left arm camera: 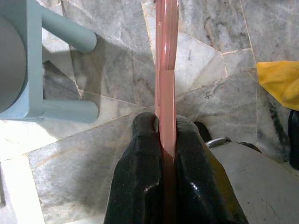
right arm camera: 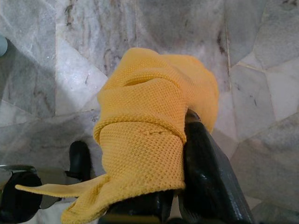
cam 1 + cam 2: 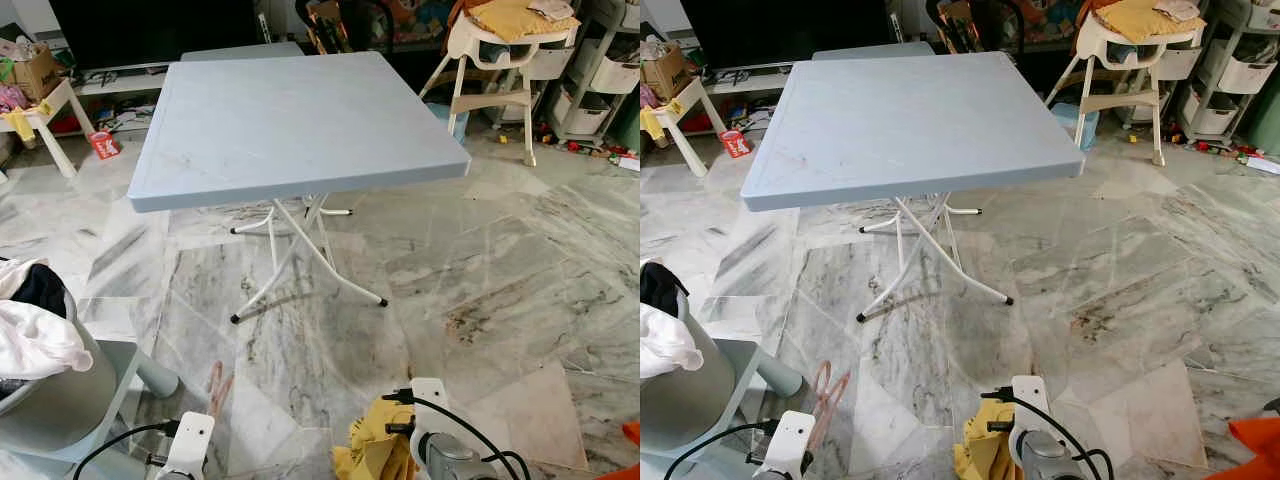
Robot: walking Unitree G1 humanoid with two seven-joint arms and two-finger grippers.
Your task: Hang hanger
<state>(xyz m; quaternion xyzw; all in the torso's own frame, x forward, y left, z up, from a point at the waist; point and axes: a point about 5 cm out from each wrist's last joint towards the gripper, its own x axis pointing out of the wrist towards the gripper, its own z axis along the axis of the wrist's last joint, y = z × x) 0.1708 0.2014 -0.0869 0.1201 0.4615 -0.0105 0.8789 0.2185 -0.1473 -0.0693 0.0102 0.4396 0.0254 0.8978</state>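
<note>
Hanger: a thin pink plastic hanger (image 1: 166, 70), flat-sectioned, smooth and slightly glossy, pinched between the two black fingers (image 1: 140, 177) of the left gripper (image 1: 166, 140) and projecting straight ahead of the fingertips over the floor. It looks light and rigid, likely slippery against the pads, so the grip is best kept on the flat bar, close to the fingers.

The right gripper (image 2: 180, 140) is closed on a yellow knitted cloth (image 2: 149, 140), soft and limp, draped over its fingers.

Under both grippers lies a grey marble tile floor (image 3: 480, 300). Beside the left gripper stands a pale blue stool (image 1: 46, 93). Well ahead of both stands a square light-blue plastic folding table (image 3: 290, 120) on white metal legs.
</note>
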